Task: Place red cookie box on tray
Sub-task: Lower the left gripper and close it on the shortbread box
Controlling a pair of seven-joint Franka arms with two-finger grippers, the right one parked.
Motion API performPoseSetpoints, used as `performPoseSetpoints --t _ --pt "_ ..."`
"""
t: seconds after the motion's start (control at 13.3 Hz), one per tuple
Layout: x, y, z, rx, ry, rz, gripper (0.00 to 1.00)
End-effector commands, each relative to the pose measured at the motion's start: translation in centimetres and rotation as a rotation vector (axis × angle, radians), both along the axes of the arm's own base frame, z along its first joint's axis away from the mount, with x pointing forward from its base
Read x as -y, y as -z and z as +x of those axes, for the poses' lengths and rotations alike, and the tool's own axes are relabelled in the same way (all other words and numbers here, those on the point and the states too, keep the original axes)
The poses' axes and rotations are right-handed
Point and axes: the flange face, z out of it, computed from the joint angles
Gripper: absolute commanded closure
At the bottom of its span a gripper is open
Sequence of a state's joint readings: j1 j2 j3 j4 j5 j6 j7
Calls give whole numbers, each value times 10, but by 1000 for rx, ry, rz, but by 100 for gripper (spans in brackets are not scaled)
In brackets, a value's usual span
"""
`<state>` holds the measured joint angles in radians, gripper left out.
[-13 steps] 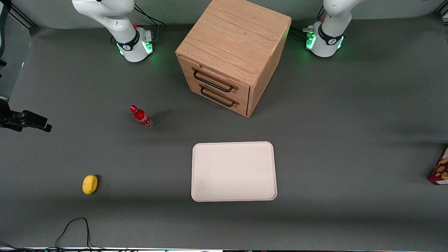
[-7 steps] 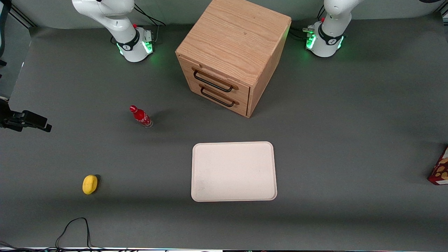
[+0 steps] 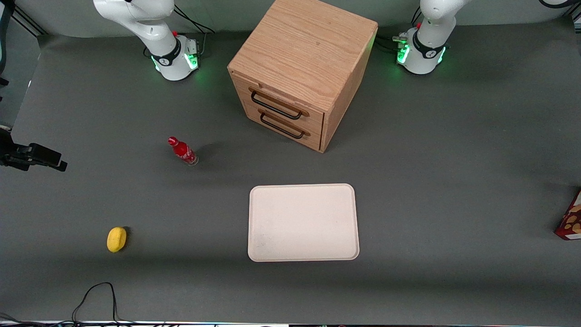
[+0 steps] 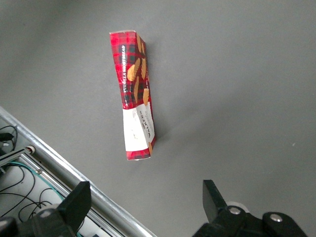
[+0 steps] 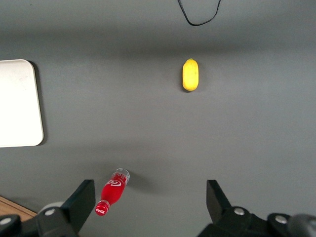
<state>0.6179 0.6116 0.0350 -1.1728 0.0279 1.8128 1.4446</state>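
Red cardboard cookie box [image 4: 136,96] untouched on counter [image 3: 454,159]; hand [image 4: 145,207] wide above it; cream-white rectangular tray [image 3: 303,222] bare.

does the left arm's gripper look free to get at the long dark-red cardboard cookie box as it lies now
Probably yes. The left gripper hangs open above the grey table, and the long dark-red cardboard cookie box lies flat with bare mat all round it, near the table's metal edge rail.

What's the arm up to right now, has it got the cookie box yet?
Gripper open, hovering above the table, holding nothing. Red cookie box lying flat at the working arm's end, untouched. Tray bare; nothing lies between them.
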Motion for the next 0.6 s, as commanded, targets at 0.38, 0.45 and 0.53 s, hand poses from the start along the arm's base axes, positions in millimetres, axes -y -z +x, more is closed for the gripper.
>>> performPoseSetpoints --t 0.38,0.45,0.53 --pt "-13 97 15 -44 19 -24 0" --pt "-14 105 18 -33 20 -20 0" --pt "-10 112 24 -23 25 -18 0"
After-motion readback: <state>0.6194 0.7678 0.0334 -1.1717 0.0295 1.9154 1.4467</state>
